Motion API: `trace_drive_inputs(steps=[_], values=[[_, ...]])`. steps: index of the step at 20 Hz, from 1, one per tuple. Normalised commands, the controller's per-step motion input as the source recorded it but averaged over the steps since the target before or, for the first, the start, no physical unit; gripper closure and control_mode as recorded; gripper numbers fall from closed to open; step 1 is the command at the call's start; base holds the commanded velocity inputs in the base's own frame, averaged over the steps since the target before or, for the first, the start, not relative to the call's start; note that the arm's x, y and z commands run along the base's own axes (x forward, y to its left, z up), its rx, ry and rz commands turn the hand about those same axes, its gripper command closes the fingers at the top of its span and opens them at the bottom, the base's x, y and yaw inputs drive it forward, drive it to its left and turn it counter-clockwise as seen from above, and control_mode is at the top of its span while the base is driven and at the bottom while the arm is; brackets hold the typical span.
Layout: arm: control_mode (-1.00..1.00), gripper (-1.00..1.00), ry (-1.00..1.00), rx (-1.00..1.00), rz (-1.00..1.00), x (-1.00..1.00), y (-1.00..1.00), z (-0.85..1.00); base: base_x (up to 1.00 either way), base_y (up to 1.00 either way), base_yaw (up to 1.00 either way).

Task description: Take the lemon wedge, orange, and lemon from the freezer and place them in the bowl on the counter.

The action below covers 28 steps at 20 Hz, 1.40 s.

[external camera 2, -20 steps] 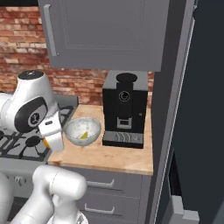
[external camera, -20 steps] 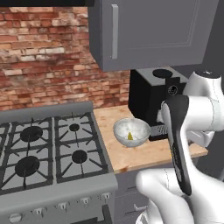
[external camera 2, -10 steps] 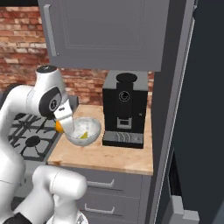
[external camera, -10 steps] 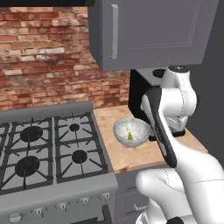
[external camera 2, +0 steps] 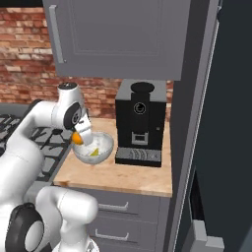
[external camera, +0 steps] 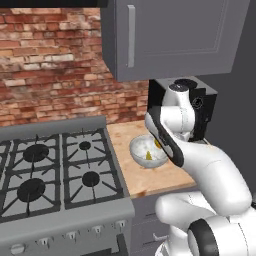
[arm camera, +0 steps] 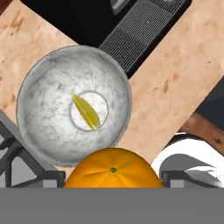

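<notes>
The freezer, tall and dark grey-blue, takes up the right side of the right base view, flush against the end of the counter. A grey wall cupboard with a vertical bar handle hangs over the counter against a red brick wall. To the left of the counter sits a grey gas stove with four black burners; its right edge butts against the light wood top. On the counter a black coffee machine stands at the back, just beside the bowl on its right, its grated drip tray reaching toward the bowl's rim in the hand view. The arm's white links cross in front of the coffee machine in the left base view and cover the bowl's right side there, so that rim is only partly readable. The bowl, whitish-grey and speckled, rests on the wood near the stove edge and holds the lemon wedge, lying flat at the centre of the bottom. The gripper hangs over the bowl's front rim, its fingers spread wide and clamped on the orange; the orange appears to sit just above the rim, clear of the bowl, though from this angle contact cannot be ruled out.
</notes>
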Motion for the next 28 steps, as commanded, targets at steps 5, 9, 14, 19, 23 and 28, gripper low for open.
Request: trace_drive_inputs(steps=[5, 9, 14, 19, 23, 28], values=[[-1.00, 1.00, 0.00, 0.00, 0.03, 0.70, 0.00, -0.66, 0.00, 0.00, 0.00], [-1.00, 1.00, 0.00, 0.00, 0.01, 0.79, 0.00, -0.44, 0.00, 0.00, 0.00], [-1.00, 1.00, 0.00, 0.00, 0.00, 0.82, 0.00, -0.26, 0.00, 0.00, 0.00], [-1.00, 1.00, 0.00, -0.02, 0.01, 0.59, 0.03, -0.47, 0.00, 0.00, 0.00], [-1.00, 1.00, 0.00, -0.03, 0.03, 0.24, 0.05, -0.44, 0.00, 0.00, 0.00], [-1.00, -1.00, 0.00, -0.02, 0.02, 0.03, 0.03, -0.10, 0.00, 0.00, 0.00]])
